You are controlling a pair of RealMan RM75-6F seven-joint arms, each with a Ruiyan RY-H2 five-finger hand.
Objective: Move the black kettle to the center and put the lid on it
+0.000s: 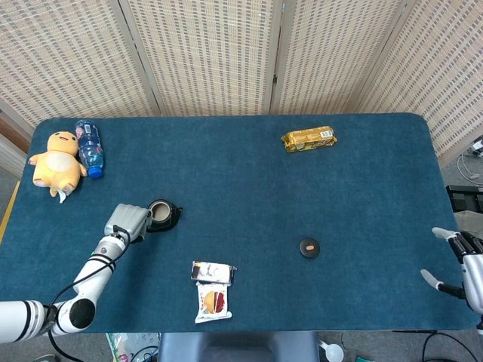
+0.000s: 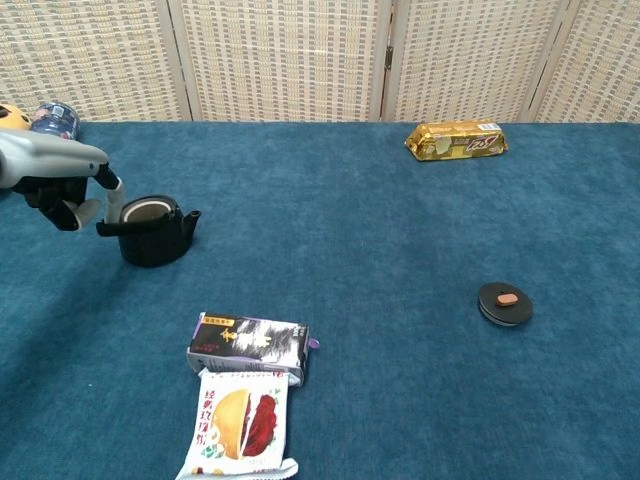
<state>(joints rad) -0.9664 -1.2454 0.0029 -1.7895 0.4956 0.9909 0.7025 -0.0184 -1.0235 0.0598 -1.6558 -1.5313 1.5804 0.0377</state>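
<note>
The black kettle (image 1: 163, 215) (image 2: 152, 233) stands lidless on the blue table's left side, spout pointing right. My left hand (image 1: 127, 221) (image 2: 66, 190) is at its left side, and its fingers (image 2: 113, 197) reach down onto the kettle's side handle and one hooks it. The round black lid (image 1: 309, 246) (image 2: 504, 303) with a reddish knob lies flat on the right half, far from the kettle. My right hand (image 1: 459, 261) hovers off the table's right edge, fingers spread, holding nothing; only the head view shows it.
A small dark box (image 2: 246, 345) and a snack packet (image 2: 240, 424) lie near the front, right of the kettle. A gold packet (image 1: 309, 139) lies at the back right. A yellow plush (image 1: 55, 162) and a water bottle (image 1: 89, 145) sit at the back left.
</note>
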